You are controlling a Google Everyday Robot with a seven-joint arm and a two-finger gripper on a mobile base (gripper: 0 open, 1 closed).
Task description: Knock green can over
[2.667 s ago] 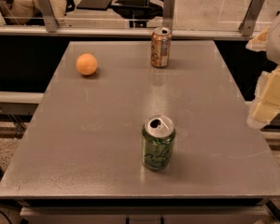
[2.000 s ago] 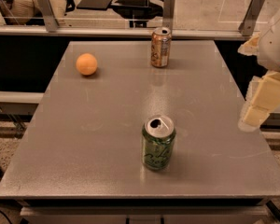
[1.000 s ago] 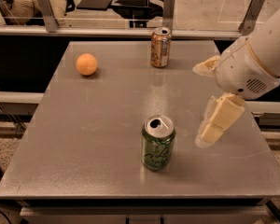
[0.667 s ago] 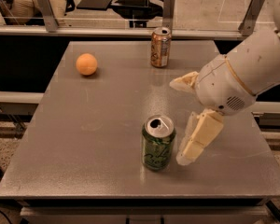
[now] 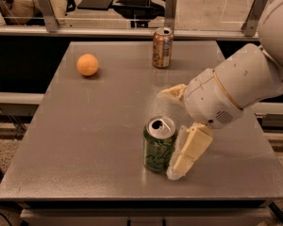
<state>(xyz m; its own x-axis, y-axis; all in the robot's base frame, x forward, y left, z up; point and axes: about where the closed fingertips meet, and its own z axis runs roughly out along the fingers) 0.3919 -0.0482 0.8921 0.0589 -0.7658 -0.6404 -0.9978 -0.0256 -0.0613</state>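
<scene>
Robotics lab or test bay, by the look of it. A grey metal worktable is standing on speckled flooring. A glass partition on metal brackets is running along 12 o'clock. A white robot arm is reaching in from 3 o'clock, its gripper spread open at table centre, just beside the green can.

The green can stands upright toward the near edge of the desk, silver top up, pale lettering on its side. My gripper, fingers spread, is just right of it.
</scene>
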